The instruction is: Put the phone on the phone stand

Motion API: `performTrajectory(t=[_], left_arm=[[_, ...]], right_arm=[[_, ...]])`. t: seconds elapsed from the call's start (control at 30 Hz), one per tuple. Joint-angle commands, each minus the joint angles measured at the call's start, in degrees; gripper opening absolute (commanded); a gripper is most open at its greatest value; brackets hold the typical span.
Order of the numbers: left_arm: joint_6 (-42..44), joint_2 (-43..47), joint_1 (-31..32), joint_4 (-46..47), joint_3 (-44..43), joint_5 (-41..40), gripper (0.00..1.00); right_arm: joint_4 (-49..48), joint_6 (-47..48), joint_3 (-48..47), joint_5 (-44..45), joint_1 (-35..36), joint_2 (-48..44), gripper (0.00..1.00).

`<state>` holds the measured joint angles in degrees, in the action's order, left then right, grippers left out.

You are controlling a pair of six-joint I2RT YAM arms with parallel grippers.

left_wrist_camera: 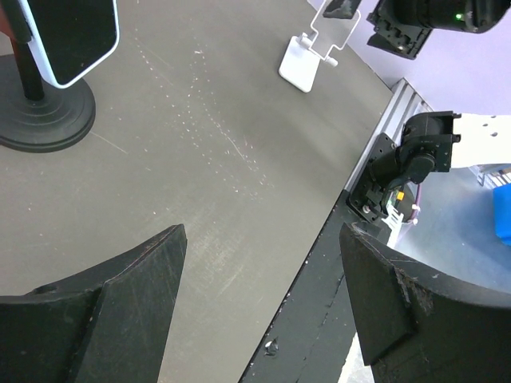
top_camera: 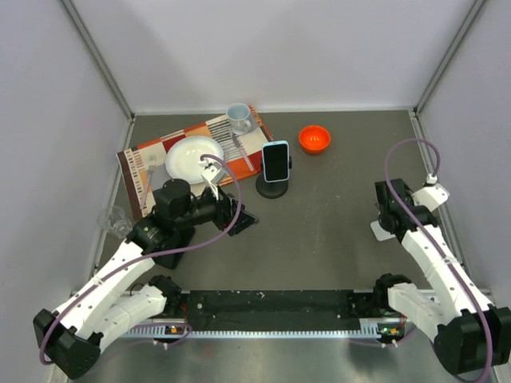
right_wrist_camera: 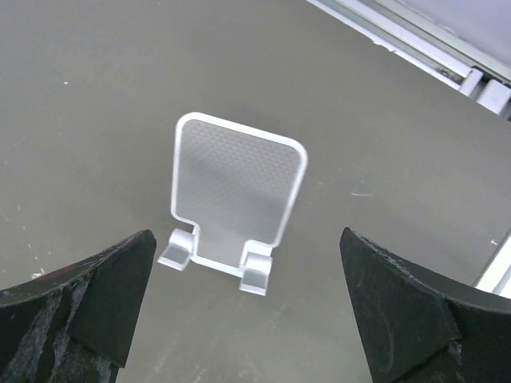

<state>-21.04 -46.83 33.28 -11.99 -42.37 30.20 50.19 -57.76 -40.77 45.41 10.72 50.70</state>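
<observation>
Light-blue-cased phone [left_wrist_camera: 68, 36]: upper part cut off by the top edge, left wrist view.
Black round-based stand [left_wrist_camera: 44, 120]: left side cut off; post partly behind the phone.
White plastic stand [left_wrist_camera: 302, 65]: top cut off.
Clear glass [top_camera: 112, 219]: faint, shape unclear, top external view.

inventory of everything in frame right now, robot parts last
table: 1, dark grey, under everything
placemat: 1, orange-brown-white striped, far left
plate: 1, white, on placemat
mug: 1, grey-blue, placemat's far corner
fork: 1, silver, on placemat left of plate
knife: 1, silver, on placemat right of plate
black stand: 1, black, right of placemat
phone: 1, light-blue case, upright on black stand
white stand: 1, white, empty, right side of table
bowl: 1, orange, far side, right of phone
glass: 1, clear, left table edge, faint
left pincer: 1, black, open, empty, near phone
right pincer: 1, black, open, empty, facing white stand
</observation>
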Motion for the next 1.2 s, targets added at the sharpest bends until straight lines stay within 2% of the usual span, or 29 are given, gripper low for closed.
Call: performTrajectory(t=[0.0,0.17,0.33,0.73,0.93,1.03,1.1,1.17], left_arm=[[1.3,2.0,-0.3,1.6,-0.4,0.3,0.82],[1.7,3.6,-0.3,0.9,0.0,-0.3,0.82],[2.0,4.5,-0.3,0.1,-0.2,-0.3,0.82],[3.2,5.5,-0.3,-2.2,-0.3,-2.1,0.87],[3.3,5.9,-0.3,-2.4,-0.3,-2.6,0.88],[3.4,5.8,-0.3,-2.4,-0.5,-2.8,0.89],[3.5,5.8,-0.3,-2.5,-0.6,-3.0,0.89],[3.6,5.9,-0.3,-2.6,-0.8,-3.3,0.89]], right_arm=[[-8.2,2.0,-2.5,-1.5,-1.4,5.0,0.99],[-9.1,-3.2,-4.7,-1.3,-2.1,11.7,0.99],[-8.6,-9.0,-3.7,-1.3,-2.8,14.0,0.98],[-9.1,-12.0,-3.2,1.8,-3.9,19.4,0.83],[-9.1,-11.8,-2.6,2.6,-4.0,18.4,0.62],[-9.3,-10.4,-2.3,2.9,-4.0,17.8,0.4],[-10.0,-8.9,-1.9,3.5,-3.9,16.7,0.31],[-12.5,-4.9,-1.2,3.8,-3.9,15.8,0.19]])
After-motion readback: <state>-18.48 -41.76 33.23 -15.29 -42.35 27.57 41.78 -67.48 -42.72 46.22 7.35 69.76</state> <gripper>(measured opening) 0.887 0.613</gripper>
